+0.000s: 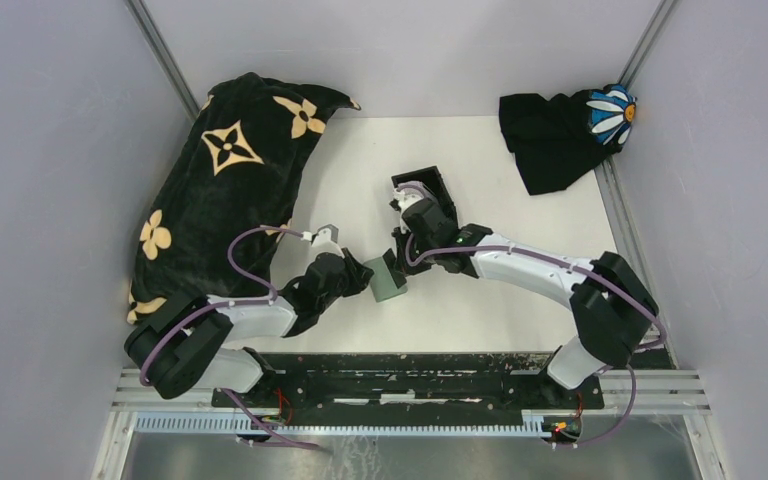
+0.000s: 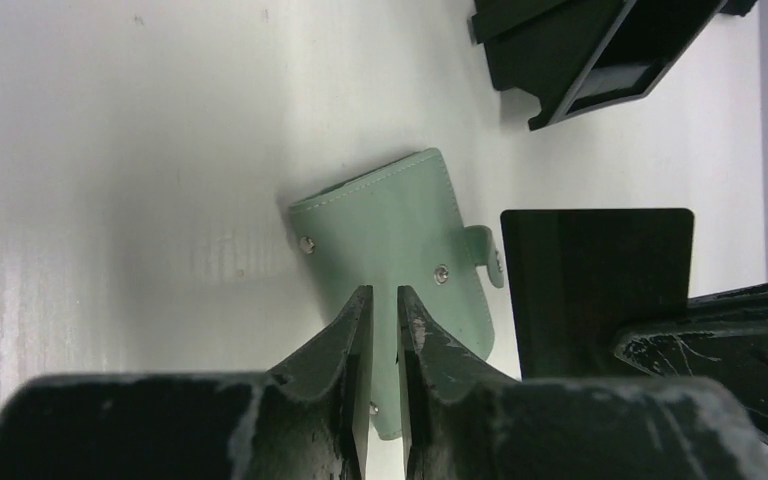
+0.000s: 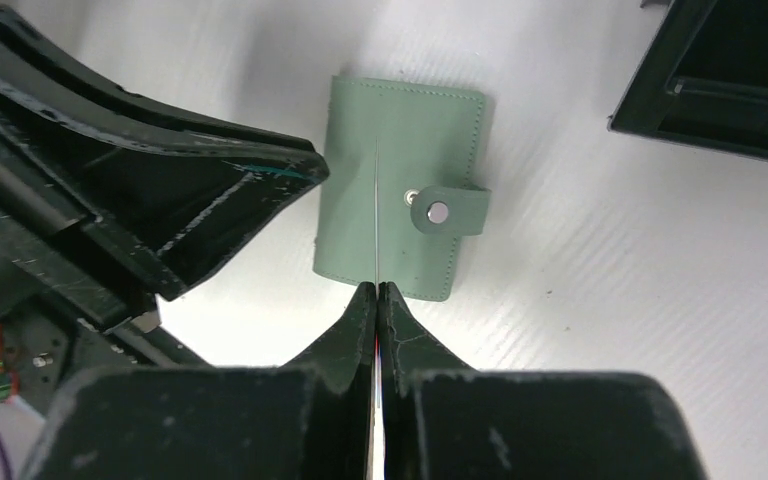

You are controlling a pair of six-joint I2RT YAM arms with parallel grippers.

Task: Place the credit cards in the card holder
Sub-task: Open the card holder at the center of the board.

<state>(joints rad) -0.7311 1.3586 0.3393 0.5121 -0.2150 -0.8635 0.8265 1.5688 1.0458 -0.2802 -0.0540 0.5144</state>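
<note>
Card holder (image 1: 388, 282), a mint-green stitched wallet with snap studs and a small closing tab, lies on the white desk (image 1: 520, 290), about midway along its width and towards the near edge. A big black blanket (image 1: 220, 190) with tan flowers is heaped along the left edge up into the far left corner. A smaller black cloth (image 1: 550, 140) with a white daisy is bunched in the far right corner. A black open-topped box (image 1: 428, 185) sits near the middle of the desk, just beyond the holder and apart from it. The left gripper (image 2: 380, 295) reaches in from the holder's left side with its fingers a narrow slit apart. Green shows through the gap, but I cannot tell whether they pinch the holder or only rest over it. The right gripper (image 3: 376, 288) comes from the far right with its fingers pressed together on one credit card (image 2: 595, 280). This card is dark-faced in the left wrist view and stands upright. From the right wrist it appears edge-on as a thin pale line over the middle of the holder. I cannot tell whether the card touches the holder.
</note>
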